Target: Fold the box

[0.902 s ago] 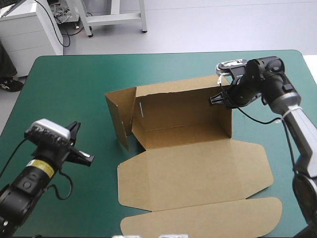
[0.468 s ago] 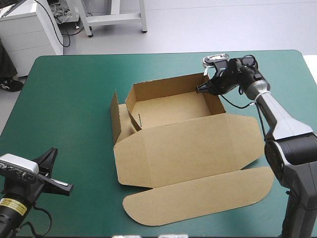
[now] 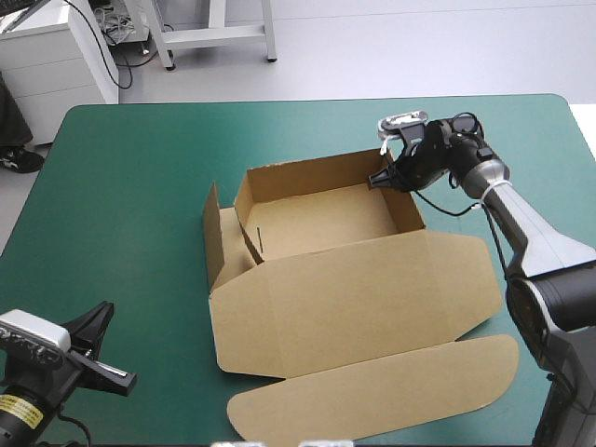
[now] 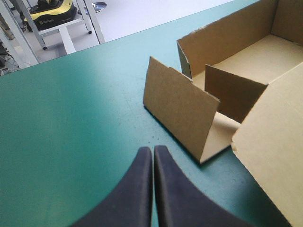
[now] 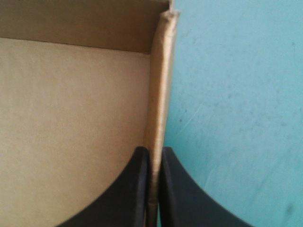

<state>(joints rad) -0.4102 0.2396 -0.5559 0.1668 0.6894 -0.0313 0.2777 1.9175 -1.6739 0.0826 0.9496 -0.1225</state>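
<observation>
The brown box (image 3: 321,219) stands as an open tray in the middle of the teal-green table, its lid (image 3: 354,293) lying flat toward the near edge. One side flap (image 4: 180,106) stands loose on the tray's left. My right gripper (image 3: 380,179) is shut on the box at its far right corner; in the right wrist view the doubled right wall (image 5: 158,104) runs between the black fingers (image 5: 137,189). My left gripper (image 4: 153,156) is shut with nothing in it, well above the table near the front left corner, its tips pointing at the loose flap.
The table's far edge (image 3: 307,100) lies beyond the box. Bare teal-green cover (image 3: 130,205) spreads left of the box, between it and my left gripper (image 3: 102,321).
The box went from a tipped-up open box to a low open tray with the lid flat. My right gripper moved with the right wall toward the middle. My left arm drew back to the front left corner.
</observation>
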